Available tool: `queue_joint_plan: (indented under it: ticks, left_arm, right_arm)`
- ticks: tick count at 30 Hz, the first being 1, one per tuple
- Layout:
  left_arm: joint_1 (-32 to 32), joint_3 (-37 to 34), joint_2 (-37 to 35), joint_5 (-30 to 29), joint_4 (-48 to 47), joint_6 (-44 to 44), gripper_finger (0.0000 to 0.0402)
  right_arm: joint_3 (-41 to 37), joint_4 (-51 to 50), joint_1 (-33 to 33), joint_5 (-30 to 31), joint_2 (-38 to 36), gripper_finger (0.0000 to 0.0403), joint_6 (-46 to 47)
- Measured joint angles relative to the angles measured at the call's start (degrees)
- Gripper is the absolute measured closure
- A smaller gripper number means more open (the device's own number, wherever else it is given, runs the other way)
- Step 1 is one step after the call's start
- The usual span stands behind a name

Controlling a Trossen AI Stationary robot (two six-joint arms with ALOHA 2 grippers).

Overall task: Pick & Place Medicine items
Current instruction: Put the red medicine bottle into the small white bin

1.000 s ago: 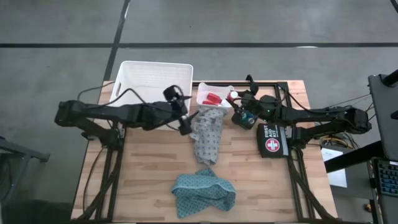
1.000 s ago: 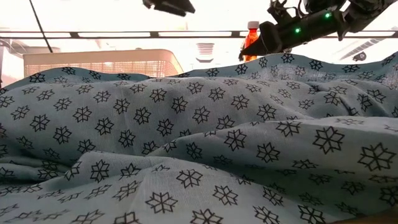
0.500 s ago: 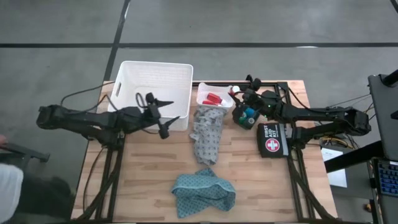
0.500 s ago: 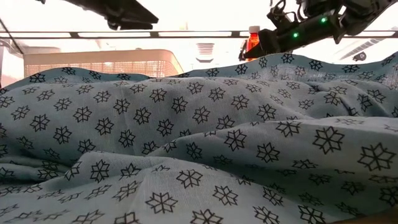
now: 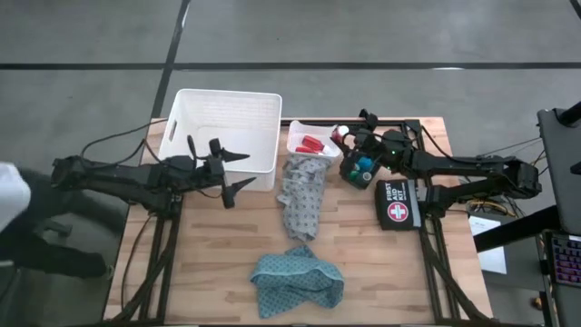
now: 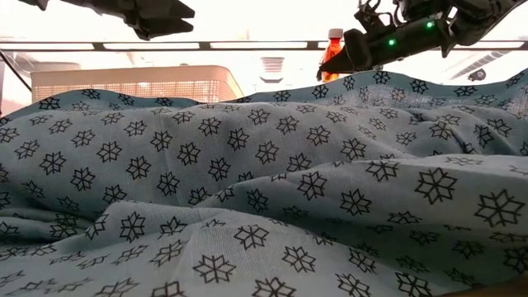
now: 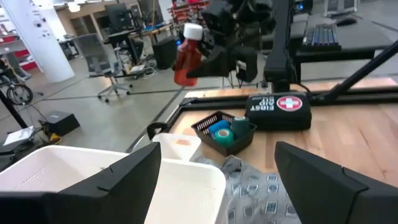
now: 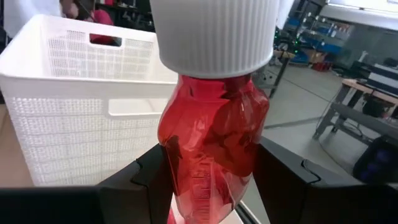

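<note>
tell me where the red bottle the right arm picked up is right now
The red bottle is held in the right gripper, in the air at the table's far side in the high view, between the small white tray and the black bin.

Red bottle [image 8: 214, 134] w/ white ribbed cap, see-through red body. Two more red bottles [image 5: 310, 143] lie in a white tray [image 5: 296, 136]. Big basket [image 5: 223, 125]: white, fine mesh walls. Black bin [image 7: 222, 126] holds a blue round container [image 7: 217, 130] and a green one [image 7: 240, 126]. Pouch [image 5: 397, 205]: black w/ red-and-white cross. Cloth [image 5: 301, 198] mid-bench: grey, small dark pattern, squares, not the star print of the teal cloth [image 6: 264, 190], black snowflake-like stars. Bench [image 5: 218, 263]: pale wood planks, black frame. Both tools dark; right tool [image 5: 343, 140] shows green lights.
</note>
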Motion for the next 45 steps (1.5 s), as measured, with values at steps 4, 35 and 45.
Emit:
queue_joint_plan:
  ticks: [4,35,45]
  left_arm:
    - [0.0,0.0,0.0,-0.02,-0.75,0.02,0.0084]
    - [0.0,0.0,0.0,-0.15,-0.78,0.02,0.0085]
    - [0.0,0.0,0.0,-0.15,-0.78,0.02,0.0085]
  right_arm:
    - [0.97,-2.63,0.02,0.0,0.0,0.022,0.07]
    - [1.42,-3.97,0.0,-2.21,0.0,0.022,3.55]
    - [5.24,-13.43,-0.08,-1.98,0.04,0.022,5.27]
